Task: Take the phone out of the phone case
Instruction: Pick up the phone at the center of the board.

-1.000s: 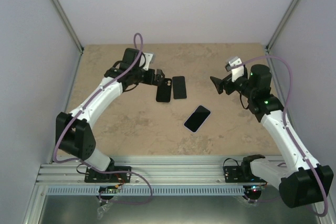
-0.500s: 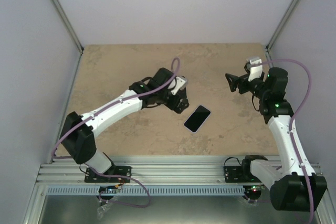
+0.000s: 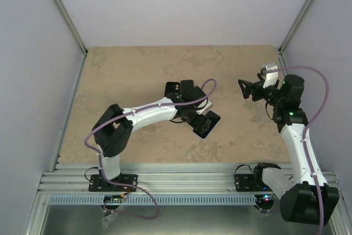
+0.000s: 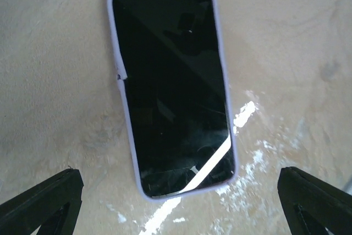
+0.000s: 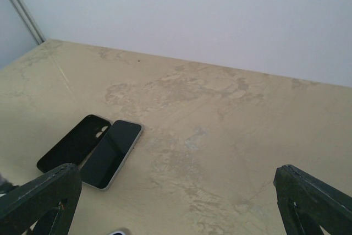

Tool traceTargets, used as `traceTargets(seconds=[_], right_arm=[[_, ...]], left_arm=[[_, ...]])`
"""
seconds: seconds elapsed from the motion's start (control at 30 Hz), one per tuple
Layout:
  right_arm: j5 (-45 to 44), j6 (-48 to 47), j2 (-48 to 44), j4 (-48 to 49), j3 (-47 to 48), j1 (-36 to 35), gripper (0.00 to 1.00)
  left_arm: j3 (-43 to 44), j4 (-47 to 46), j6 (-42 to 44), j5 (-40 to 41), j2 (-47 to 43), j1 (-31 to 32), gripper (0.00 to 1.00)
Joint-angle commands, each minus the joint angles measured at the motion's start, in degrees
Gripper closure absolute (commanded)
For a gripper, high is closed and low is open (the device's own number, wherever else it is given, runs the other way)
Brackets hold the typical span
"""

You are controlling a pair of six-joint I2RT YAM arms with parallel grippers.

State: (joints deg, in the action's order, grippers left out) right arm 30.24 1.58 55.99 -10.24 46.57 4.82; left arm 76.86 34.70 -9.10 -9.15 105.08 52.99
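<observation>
A black-screened phone [image 4: 173, 70] lies face up in a lilac phone case [image 4: 223, 53] on the table. In the top view it [image 3: 212, 123] sits at the middle, partly under my left gripper [image 3: 199, 118]. The left wrist view looks straight down on it; my left gripper [image 4: 180, 193] hovers open over its near end, one finger [image 4: 44, 202] at each side, touching nothing. My right gripper [image 3: 246, 88] hangs open and empty in the air at the right, pointing left.
An empty black case [image 5: 74, 142] and a bare dark phone [image 5: 110, 152] lie side by side just behind the left arm; their tops [image 3: 174, 86] show in the top view. Grey walls and metal posts border the beige table [image 3: 126, 70].
My left arm swung from the black case at the back toward the middle and now hovers over the lilac-cased phone. The right gripper drew back a little to the right.
</observation>
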Motion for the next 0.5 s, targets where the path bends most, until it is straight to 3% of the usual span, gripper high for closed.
traceTargets(seconds=[0.0,0.47], right_arm=[[1.23,0.84,-0.38,1.56,-0.69,0.51,0.02],[2.18,1.14,2.62,2.5,-0.42,0.62,0.02]], left_arm=[[4.27,1.53,-4.4,2.79,3.73,0.04,0.01],[6.02,-0.63,-9.31,8.54,10.96,2.12,0.0]])
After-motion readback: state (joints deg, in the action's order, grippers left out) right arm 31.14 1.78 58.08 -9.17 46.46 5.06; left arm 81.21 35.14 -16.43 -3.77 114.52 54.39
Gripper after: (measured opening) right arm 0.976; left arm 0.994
